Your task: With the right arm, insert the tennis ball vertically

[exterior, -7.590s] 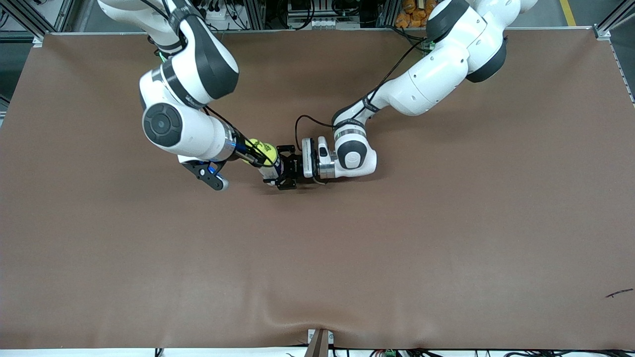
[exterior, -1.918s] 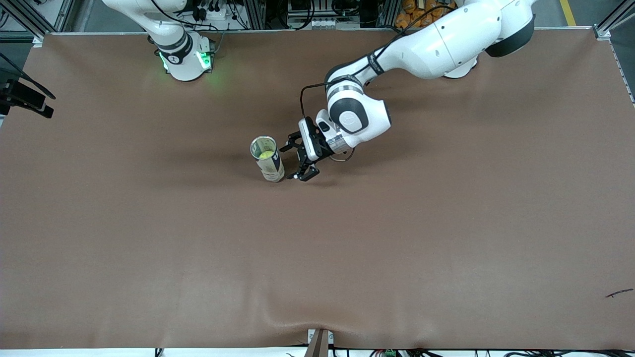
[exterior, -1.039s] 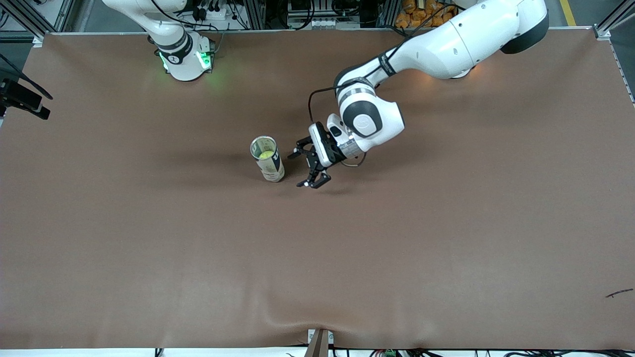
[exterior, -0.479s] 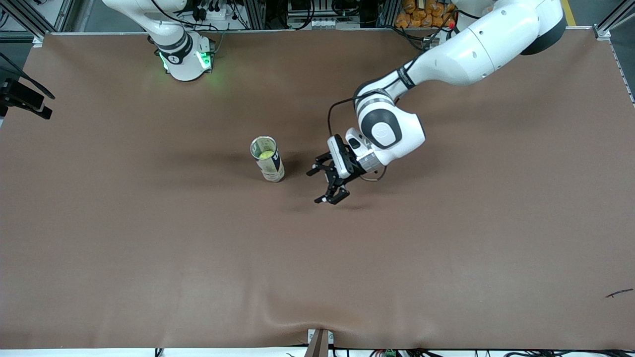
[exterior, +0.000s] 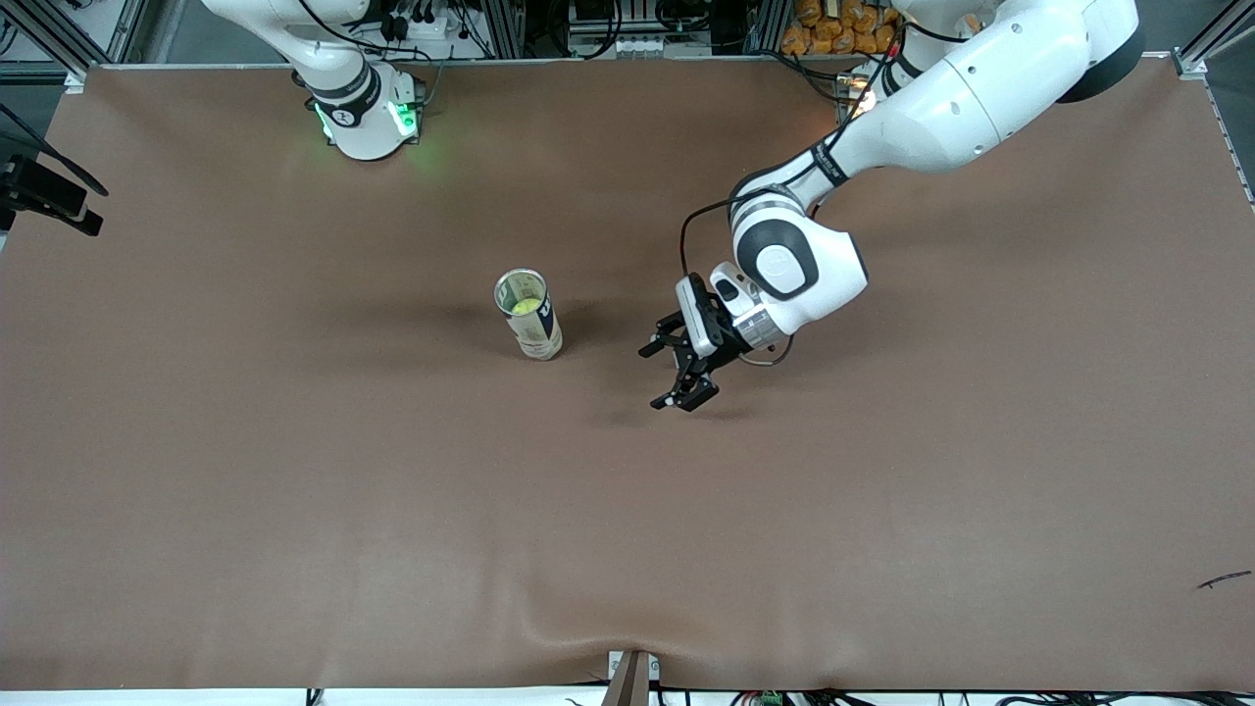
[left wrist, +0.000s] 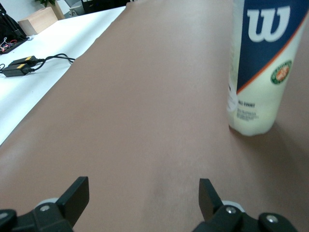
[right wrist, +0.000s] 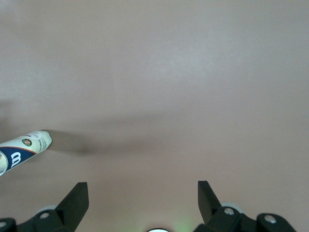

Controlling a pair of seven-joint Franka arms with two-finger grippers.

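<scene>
Left gripper (exterior: 677,378): jaws spread wide with nothing between them, hanging over bare table toward the left arm's end from the can; in its own wrist view the fingers (left wrist: 75,198) frame only brown cloth.
Right gripper (right wrist: 142,203): jaws wide apart and empty, looking down on the table from high up; in the front view only a dark piece of it (exterior: 44,191) shows at the table's edge, at the right arm's end.
Right arm (exterior: 338,74): drawn back to its base, waiting.
Left arm (exterior: 922,108): reaches from its base out toward the middle of the table.
Tennis ball (exterior: 525,306): yellow, sitting down inside the open can.
Can (exterior: 529,316): standing upright near the table's middle, apart from both grippers; blue label with a white W (left wrist: 265,24).
Table (exterior: 392,510): covered in brown cloth.
</scene>
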